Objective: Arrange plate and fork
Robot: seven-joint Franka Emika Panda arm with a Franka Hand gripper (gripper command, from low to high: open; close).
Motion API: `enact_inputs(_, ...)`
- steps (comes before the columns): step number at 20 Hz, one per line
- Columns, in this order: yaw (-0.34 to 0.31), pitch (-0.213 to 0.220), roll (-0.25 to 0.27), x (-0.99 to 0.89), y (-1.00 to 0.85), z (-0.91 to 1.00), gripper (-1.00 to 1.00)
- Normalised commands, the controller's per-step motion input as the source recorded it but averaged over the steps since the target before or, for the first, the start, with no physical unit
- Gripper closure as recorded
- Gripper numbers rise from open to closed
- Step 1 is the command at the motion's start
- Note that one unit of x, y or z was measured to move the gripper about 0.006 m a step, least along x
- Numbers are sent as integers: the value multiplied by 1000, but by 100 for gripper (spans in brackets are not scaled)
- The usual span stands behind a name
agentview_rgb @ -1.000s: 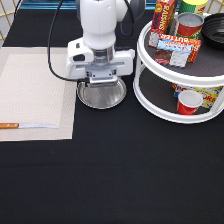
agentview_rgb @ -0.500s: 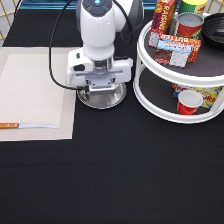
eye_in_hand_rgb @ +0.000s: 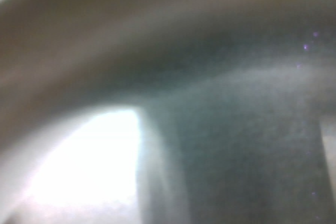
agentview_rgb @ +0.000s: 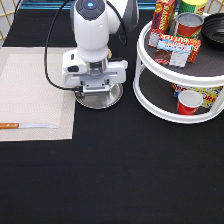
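The plate, round silver metal with a raised rim, lies on the black table just right of the beige placemat in the exterior view. My gripper is pressed down onto the plate from above, and the white hand covers most of the plate's far half. The wrist view is filled by a close, blurred metal surface with a bright glare, the plate. The fork is out of view.
A wooden-handled knife lies on the placemat's near edge. At the exterior view's right stands a white two-tier turntable shelf with cans, boxes and a red cup. The arm's black cable loops over the placemat.
The hand has dropped a little and edged toward the exterior view's left over the plate. The plate looks shifted slightly the same way.
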Motion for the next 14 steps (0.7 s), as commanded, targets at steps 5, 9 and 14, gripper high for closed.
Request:
enact_inputs(5, -3, 113, 102, 403, -671, 197, -100)
enact_inputs(9, 0, 123, 98, 482, -681, 210, -100)
enact_inputs(14, 3, 136, 84, 454, -711, 182, -100)
